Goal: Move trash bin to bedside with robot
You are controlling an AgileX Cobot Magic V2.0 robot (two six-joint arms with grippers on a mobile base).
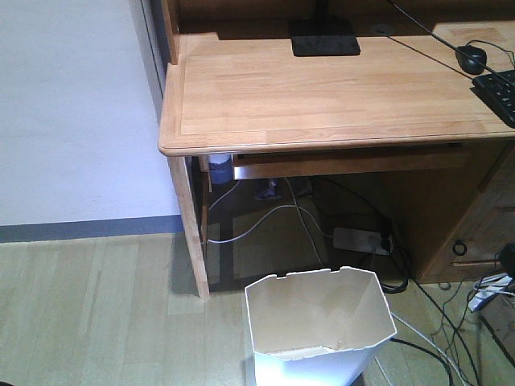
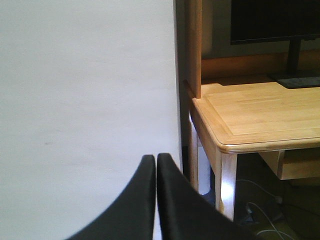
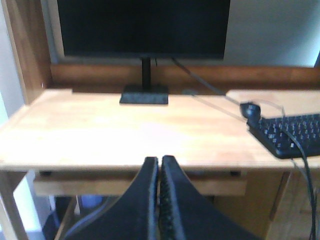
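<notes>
1. Standing upright on the pale wooden floor [image 1: 96, 305], the white trash bin [image 1: 310, 318] fills the bottom of the front view, its notched angular rim facing up.
2. It sits just in front of the light wooden counter [image 1: 322, 96], near the leg at the counter's left corner.
3. Behind the bin, under the counter, a white power strip [image 1: 360, 240] lies among black and white cables [image 1: 273, 217].
4. On the counter top are a monitor base [image 1: 324, 38], a black mouse [image 1: 471, 58] and, at the right edge, a black keyboard [image 1: 499, 92].
5. The left claw [image 2: 156, 157] has its two black fingers pressed together on nothing. It faces a white wall [image 2: 85, 100], with the counter's corner to its right.
6. The right claw [image 3: 159, 160] is likewise closed tip to tip and empty. It points at the counter's front edge, with the dark monitor [image 3: 142, 27] beyond.
</notes>
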